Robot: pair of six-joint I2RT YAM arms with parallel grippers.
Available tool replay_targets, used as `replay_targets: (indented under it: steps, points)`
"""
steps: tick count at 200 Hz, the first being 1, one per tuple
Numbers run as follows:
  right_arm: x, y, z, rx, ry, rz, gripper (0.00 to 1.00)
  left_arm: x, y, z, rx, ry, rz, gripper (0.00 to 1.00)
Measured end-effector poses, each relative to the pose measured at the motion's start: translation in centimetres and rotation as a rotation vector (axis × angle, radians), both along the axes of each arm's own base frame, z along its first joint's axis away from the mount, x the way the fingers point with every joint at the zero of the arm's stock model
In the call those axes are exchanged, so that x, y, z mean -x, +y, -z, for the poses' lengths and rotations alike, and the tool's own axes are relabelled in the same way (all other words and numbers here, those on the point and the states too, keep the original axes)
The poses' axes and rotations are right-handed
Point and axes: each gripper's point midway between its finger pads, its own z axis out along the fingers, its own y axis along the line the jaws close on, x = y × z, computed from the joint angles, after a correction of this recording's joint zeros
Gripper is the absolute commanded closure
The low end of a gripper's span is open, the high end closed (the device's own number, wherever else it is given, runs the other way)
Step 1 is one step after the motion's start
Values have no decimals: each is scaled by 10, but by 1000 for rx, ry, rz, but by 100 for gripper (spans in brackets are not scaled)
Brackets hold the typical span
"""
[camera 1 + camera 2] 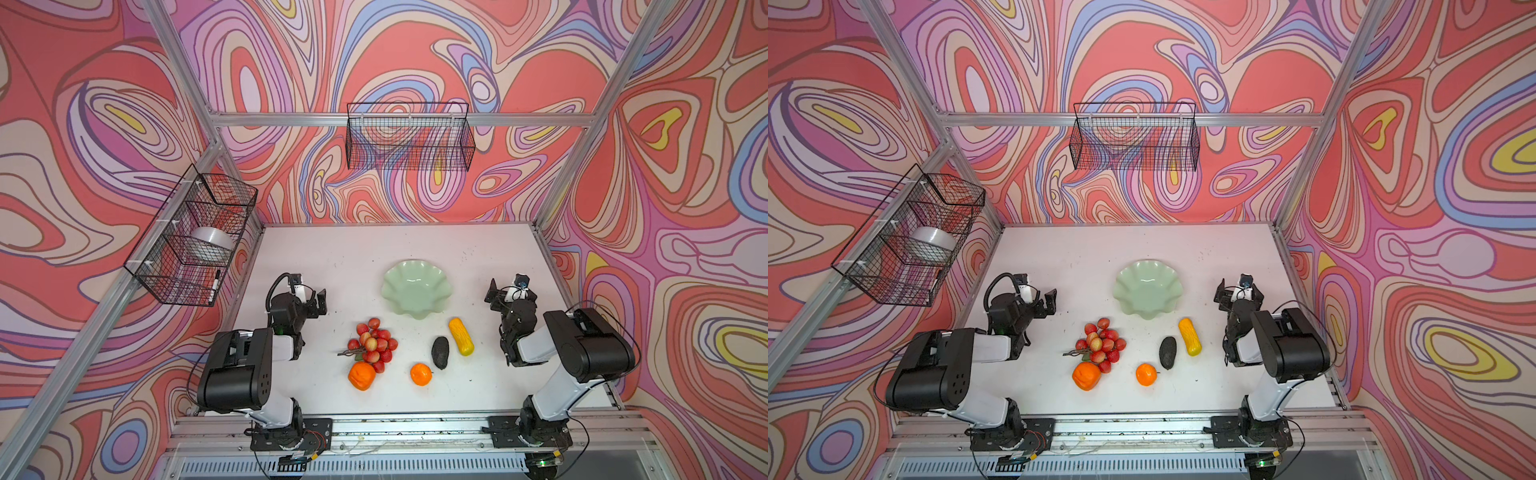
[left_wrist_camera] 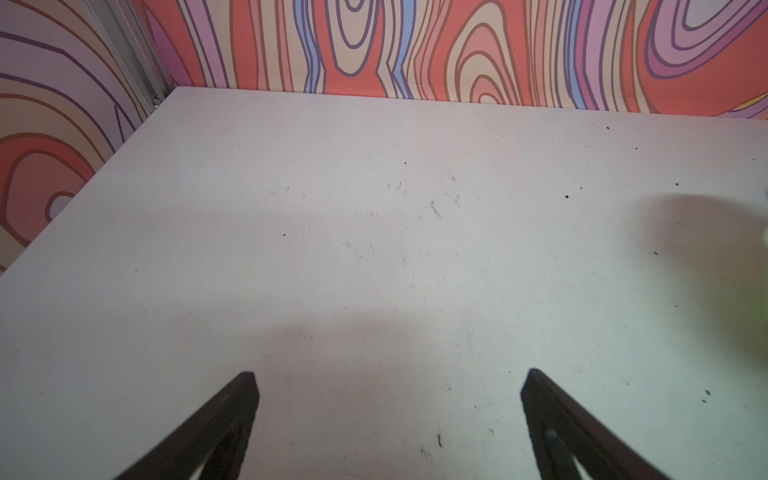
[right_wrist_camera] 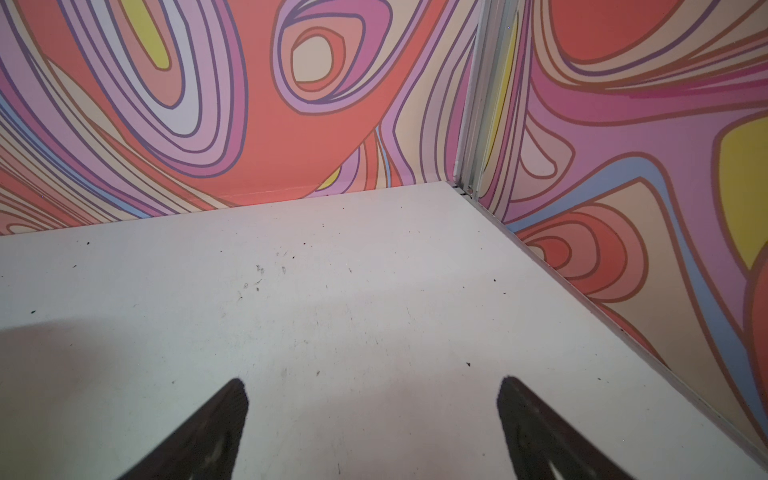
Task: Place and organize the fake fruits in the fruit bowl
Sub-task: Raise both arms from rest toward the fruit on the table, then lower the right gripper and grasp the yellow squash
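- Our left hand [image 2: 390, 376] hangs over the bare bench [image 2: 374, 249] with its jaws spread wide, gripping nothing.
- Our right hand [image 3: 372, 381] is in the same state: jaws wide apart and nothing between them. It is above the bench near the far right corner.
- In both top views we see the fruit bowl [image 1: 417, 293] [image 1: 1148, 289] upright on the bench, roughly between the two hands and well apart from each.
- All five fruits lie on the bench outside the bowl, on its near side.
- The grapes [image 1: 374, 345] lie left of centre, with the brown stem pointing left.
- The lumpy orange fruit [image 1: 361, 375] sits at the near end of the bunch, touching it or just beside it — we cannot tell which.
- The small round orange [image 1: 421, 374] rests to the right of the lumpy fruit, apart from it and just beside the avocado's near end.
- The avocado [image 1: 440, 352] lies between the small orange and the yellow ribbed fruit [image 1: 461, 336], close to both.
- The yellow ribbed fruit is the one nearest the bowl's rim, though not touching it.
- A wire basket [image 1: 191, 237] on the left wall holds a white bowl [image 1: 212, 243] — a second basket [image 1: 409, 137] hangs on the back wall.
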Motion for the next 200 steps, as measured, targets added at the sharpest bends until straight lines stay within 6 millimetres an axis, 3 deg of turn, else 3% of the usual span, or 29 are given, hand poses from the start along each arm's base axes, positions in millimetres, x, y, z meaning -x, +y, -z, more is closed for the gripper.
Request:
replay_targets:
  steps: [27, 41, 55, 79, 90, 99, 115, 123, 139, 158, 173, 186, 200]
  points:
    - [1, 0, -5, 3, 0, 1, 2, 1, -5, -2, 7, -12, 26, 2]
    - [2, -1, -22, 2, 7, 7, 2, 7, -7, -7, 9, 2, 30, 1]
    - [-8, -1, -70, -33, -46, 14, 2, 10, -1, -30, 19, -15, -17, 0]
    - [-28, 2, -174, -183, -178, 10, 2, 11, 8, -110, 131, -199, -106, 0]
    - [-31, 4, -203, -267, -196, 2, 2, 18, 6, -143, 222, -303, -111, 0]
    - [-32, 8, -212, -308, -180, -25, 9, 25, 4, -160, 302, -374, -104, 0]
    - [-31, 23, -197, -361, -80, -99, 15, 33, -3, -171, 418, -417, -69, 3]
    - [-28, 33, -177, -385, 8, -137, 16, 32, -7, -170, 456, -393, -44, 8]
    - [-17, 52, -137, -423, 193, -191, 16, 20, -16, -169, 494, -251, -19, 7]
    - [7, 78, -96, -447, 402, -241, 18, 1, -19, -207, 494, -165, -3, 0]
    - [33, 108, -73, -446, 545, -293, 19, 0, -20, -229, 512, -156, -2, 0]
    - [58, 133, -60, -443, 639, -348, 19, 6, -24, -227, 546, -125, 6, 0]
    - [83, 154, -47, -440, 722, -393, 20, 11, -29, -210, 570, -69, 20, 0]
